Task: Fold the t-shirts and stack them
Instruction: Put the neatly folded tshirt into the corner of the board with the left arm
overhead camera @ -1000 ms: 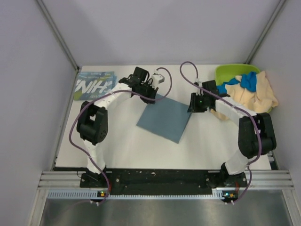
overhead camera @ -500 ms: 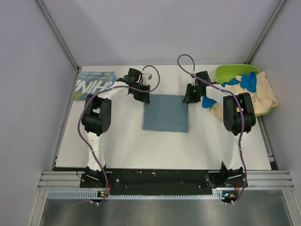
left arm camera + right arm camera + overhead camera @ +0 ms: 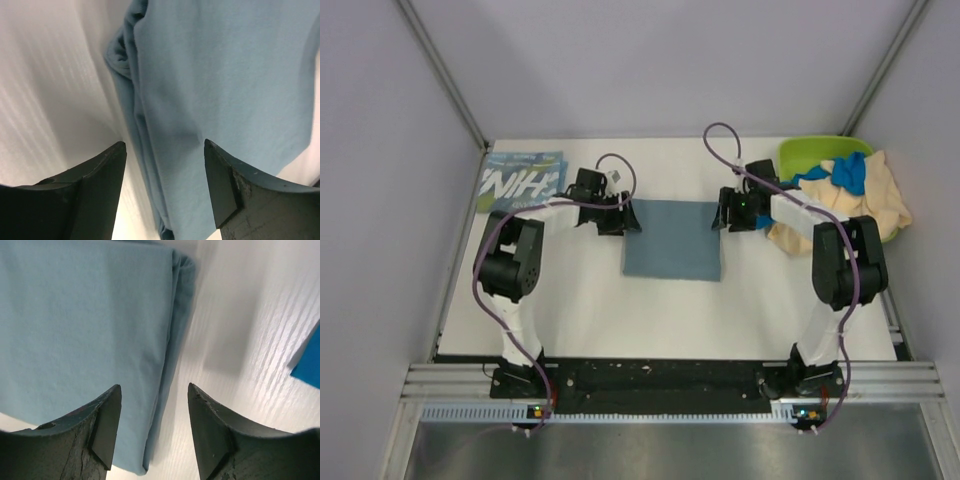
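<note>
Both grippers have let go: the left gripper (image 3: 619, 218) and the right gripper (image 3: 726, 212) stand with jaws apart at the far corners of the folded slate-blue shirt (image 3: 672, 242). It lies flat at the middle of the table (image 3: 620, 315), held by neither. The fold looks finished, with stacking by the teal shirt (image 3: 520, 182) probably next. A second ago the shirt lay skewed; now it sits square.

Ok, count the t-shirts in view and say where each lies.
4. Folded slate-blue cloth shirt mid-table; teal shirt with white letters, far left corner; bright blue shirt and cream-beige shirt heaped on the lime-green plastic tub, far right. More may hide underneath.
</note>
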`<state>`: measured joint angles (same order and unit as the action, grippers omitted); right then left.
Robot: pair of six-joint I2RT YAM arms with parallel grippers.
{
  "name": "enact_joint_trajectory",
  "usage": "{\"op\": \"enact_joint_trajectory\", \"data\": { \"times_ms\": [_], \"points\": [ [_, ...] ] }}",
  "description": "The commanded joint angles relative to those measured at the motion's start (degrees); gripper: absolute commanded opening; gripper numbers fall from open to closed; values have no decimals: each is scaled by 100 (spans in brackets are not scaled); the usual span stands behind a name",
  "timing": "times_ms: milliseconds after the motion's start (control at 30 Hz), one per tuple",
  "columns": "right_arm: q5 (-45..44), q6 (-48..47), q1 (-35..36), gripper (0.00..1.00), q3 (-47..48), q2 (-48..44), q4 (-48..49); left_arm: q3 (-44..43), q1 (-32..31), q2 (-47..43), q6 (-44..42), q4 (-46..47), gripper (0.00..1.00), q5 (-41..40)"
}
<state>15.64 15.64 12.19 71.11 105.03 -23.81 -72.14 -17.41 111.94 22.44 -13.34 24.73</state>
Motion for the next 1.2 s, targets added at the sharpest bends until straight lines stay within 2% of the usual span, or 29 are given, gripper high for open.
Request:
{"op": "enact_joint_trajectory", "data": {
  "times_ms": [0,100,167,200,233,300,333,433,533,567,600,633,667,767,900,1167],
  "points": [
    [448,158,-50,56,-360,-247,140,235,-96,319,612,604,68,488],
    [545,264,-50,56,-449,-106,245,323,-184,766,1024,832,63,883],
    [546,291,-58,56,-467,-88,281,245,-131,1039,1332,1105,54,1418],
    [546,291,-58,56,-467,-123,289,148,-114,1110,1412,984,47,1438],
    [537,299,-50,56,-467,-184,290,17,-96,1172,1395,887,37,1490],
    [414,264,-58,56,-502,-412,263,-116,-44,1242,1403,807,6,1613],
    [361,247,-76,56,-545,-553,246,-116,0,1251,1517,868,0,1762],
    [238,177,-128,56,-590,-1018,167,-168,150,1129,1668,948,0,1991],
    [2,-7,-164,60,-607,-1458,26,-615,404,848,1282,413,0,1861],
    [-78,-113,-155,66,-581,-1564,-35,-765,501,769,1142,229,0,1764],
    [-174,-209,-164,77,-555,-1669,-114,-967,623,724,949,27,0,1659],
    [-253,-315,-155,97,-520,-1740,-193,-1160,738,707,790,-245,0,1553],
    [-367,-429,-155,99,-467,-1836,-307,-1493,852,715,467,-587,0,1430],
    [-640,-605,-155,99,-405,-2021,-414,-2259,1064,855,-159,-1371,0,939],
    [-896,-843,-155,99,-396,-2127,-501,-2865,1336,908,-555,-1644,0,218],
    [-1151,-1080,-155,99,-370,-2189,-721,-4571,1433,1392,-1987,-2532,0,-1504]
  ]
}}
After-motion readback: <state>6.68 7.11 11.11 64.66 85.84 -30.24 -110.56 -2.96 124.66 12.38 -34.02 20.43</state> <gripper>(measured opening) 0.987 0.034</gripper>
